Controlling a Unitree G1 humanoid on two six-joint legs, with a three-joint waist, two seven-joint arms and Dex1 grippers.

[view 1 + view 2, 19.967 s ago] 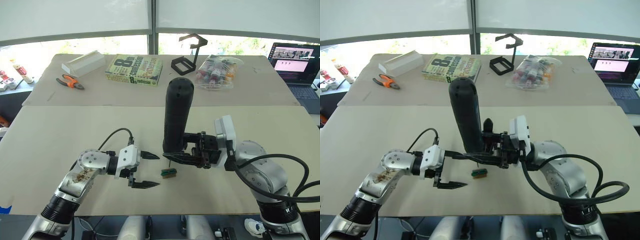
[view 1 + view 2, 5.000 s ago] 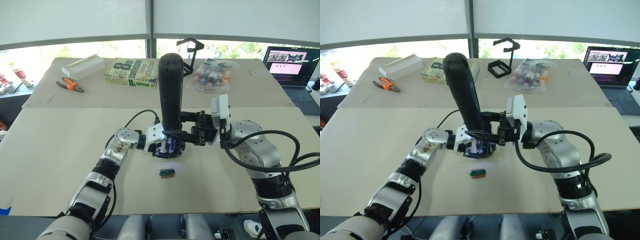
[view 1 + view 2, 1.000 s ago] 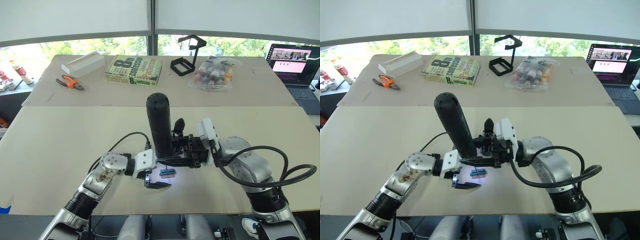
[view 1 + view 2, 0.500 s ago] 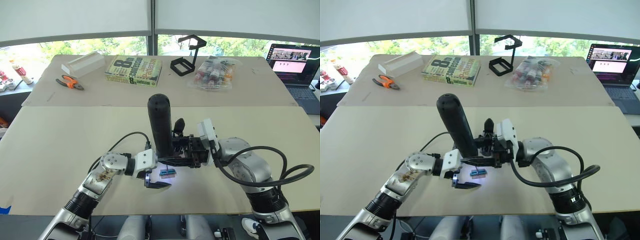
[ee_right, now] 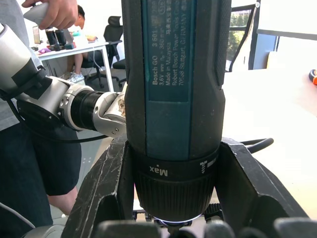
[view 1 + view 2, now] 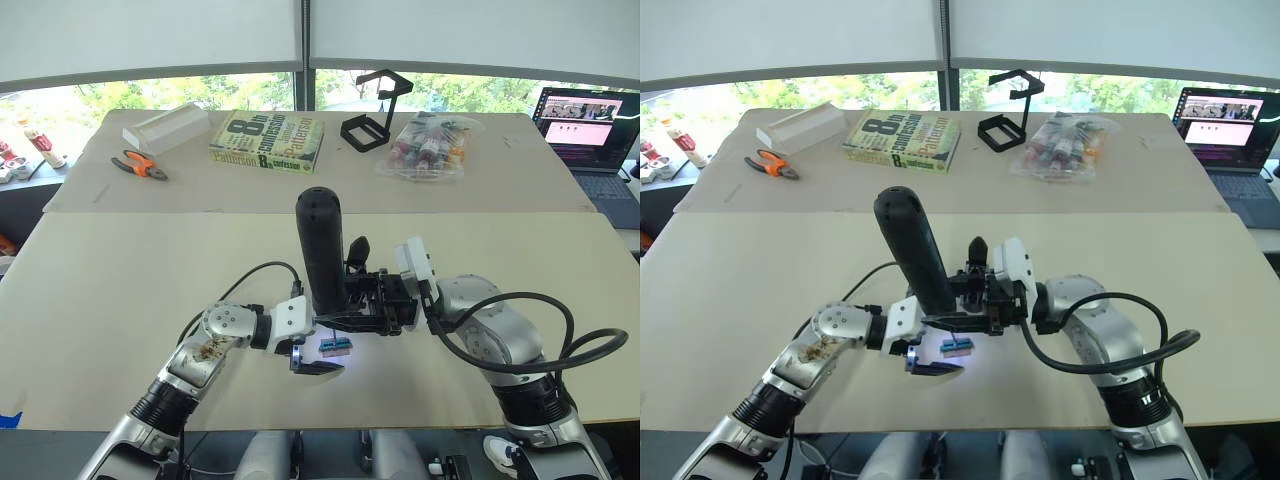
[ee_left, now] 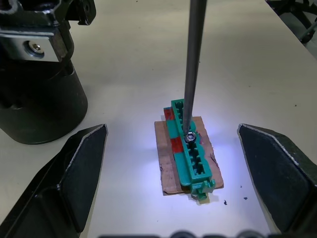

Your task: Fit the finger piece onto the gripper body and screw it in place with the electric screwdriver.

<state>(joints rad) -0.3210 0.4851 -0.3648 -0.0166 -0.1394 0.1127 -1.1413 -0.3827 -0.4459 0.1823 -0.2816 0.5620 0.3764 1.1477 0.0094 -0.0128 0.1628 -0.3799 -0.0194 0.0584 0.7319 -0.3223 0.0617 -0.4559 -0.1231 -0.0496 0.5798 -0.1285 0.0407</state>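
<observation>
Clamping the electric screwdriver (image 6: pixel 320 250) upright between its two black fingers, the right end effector (image 6: pixel 352 320) sits near the middle of the near worktop (image 6: pixel 120 290), its fingers closed around the tool's lower collar. The tool is a thick black cylinder with a dark blue-green panel printed "Bosch GO", and its thin metal bit (image 7: pixel 192 69) runs down to a small screw head seated in a green-and-brown connector block (image 7: pixel 189 153), which lies flat on the worktop in a patch of bluish light. The left end effector (image 6: pixel 312 350) is spread wide, holding nothing; its two black fingers (image 7: pixel 74 173) stand on either side of the block, well clear of it. Just beside that end effector, touching the worktop, stands the gripper body (image 7: pixel 37 74), a black assembly with a stubby round base and silvery metal bits. Whether the finger piece is on it I cannot tell. Bare worktop stretches out left, right and toward the near edge. On the far worktop, well apart, lie orange-handled pliers (image 6: pixel 140 163), a white box (image 6: pixel 165 126), a book (image 6: pixel 268 140), a black wire-frame stand (image 6: pixel 372 112) and a clear bag of small items (image 6: pixel 428 146); a laptop (image 6: pixel 592 120) sits at the far right
</observation>
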